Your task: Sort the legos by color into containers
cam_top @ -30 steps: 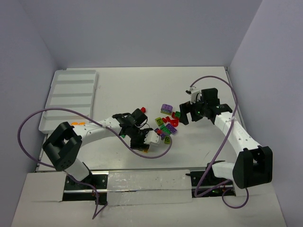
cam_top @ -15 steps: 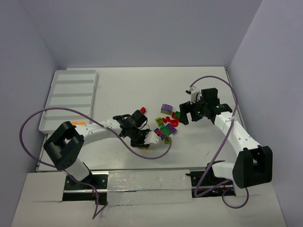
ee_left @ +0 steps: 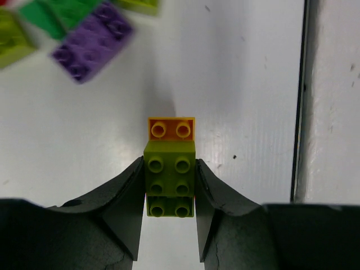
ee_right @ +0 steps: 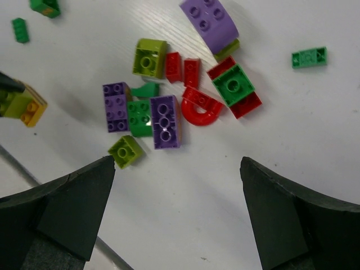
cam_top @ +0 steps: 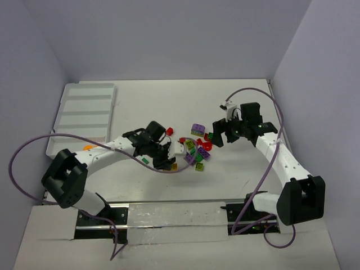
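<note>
My left gripper [ee_left: 169,175] is shut on a lime-yellow lego [ee_left: 170,179] that sits on top of an orange lego [ee_left: 171,128]. In the top view the left gripper [cam_top: 167,161] is just left of the pile of legos [cam_top: 197,149]. That pile holds red, purple, green and lime bricks [ee_right: 163,112]. My right gripper [ee_right: 177,169] hangs open above the pile's right edge with nothing between its fingers, and in the top view the right gripper [cam_top: 220,135] stands at the pile's right. The white tray of containers [cam_top: 84,107] lies at the far left, with orange legos [cam_top: 90,147] in its nearest compartment.
A lone red brick [cam_top: 169,131] lies behind the left gripper and a small green one [cam_top: 145,161] to its left. A purple arched brick [cam_top: 197,129] lies at the pile's far side. Purple cables loop beside both arms. A dark seam [ee_left: 298,112] runs along the table's near edge.
The left jaws have closed onto the lime-yellow lego, and the left arm has risen a little with it. The right arm has risen slightly.
</note>
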`<move>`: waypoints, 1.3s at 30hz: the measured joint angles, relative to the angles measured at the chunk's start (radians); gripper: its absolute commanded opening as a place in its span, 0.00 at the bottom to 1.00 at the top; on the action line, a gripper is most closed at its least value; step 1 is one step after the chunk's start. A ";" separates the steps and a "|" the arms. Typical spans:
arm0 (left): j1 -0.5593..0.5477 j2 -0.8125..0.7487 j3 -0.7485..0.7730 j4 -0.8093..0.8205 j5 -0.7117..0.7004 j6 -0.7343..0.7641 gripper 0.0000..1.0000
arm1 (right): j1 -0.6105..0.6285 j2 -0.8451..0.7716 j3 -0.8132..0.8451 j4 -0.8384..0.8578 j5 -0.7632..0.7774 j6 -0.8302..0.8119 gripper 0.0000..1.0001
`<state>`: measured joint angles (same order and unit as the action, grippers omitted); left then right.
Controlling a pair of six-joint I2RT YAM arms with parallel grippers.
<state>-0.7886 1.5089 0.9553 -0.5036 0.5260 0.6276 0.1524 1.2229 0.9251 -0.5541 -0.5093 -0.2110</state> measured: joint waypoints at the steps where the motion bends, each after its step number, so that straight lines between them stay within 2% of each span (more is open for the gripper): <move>1: 0.037 -0.019 0.016 0.004 0.030 -0.045 0.00 | 0.000 -0.006 0.005 -0.001 -0.022 -0.005 0.96; 7: 0.229 -0.119 0.092 0.079 0.233 -0.294 0.00 | 0.018 -0.036 0.057 -0.015 -0.219 -0.041 0.94; 12: 0.255 -0.154 0.093 0.149 0.396 -0.469 0.00 | 0.098 -0.032 0.123 -0.037 -0.400 -0.045 0.95; 15: 0.254 -0.154 0.091 0.177 0.462 -0.535 0.00 | 0.171 -0.017 0.159 -0.043 -0.457 -0.042 0.95; 21: 0.254 -0.154 0.090 0.191 0.524 -0.586 0.00 | 0.302 0.027 0.189 -0.052 -0.493 -0.032 0.95; 29: 0.254 -0.154 0.090 0.207 0.549 -0.602 0.00 | 0.360 0.104 0.249 -0.082 -0.506 -0.035 0.94; 39: 0.254 -0.154 0.090 0.224 0.564 -0.617 0.00 | 0.409 0.161 0.285 -0.091 -0.501 -0.034 0.82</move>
<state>-0.5346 1.3544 1.0458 -0.2793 1.0897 0.0111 0.5616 1.3838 1.2106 -0.6451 -1.0103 -0.2448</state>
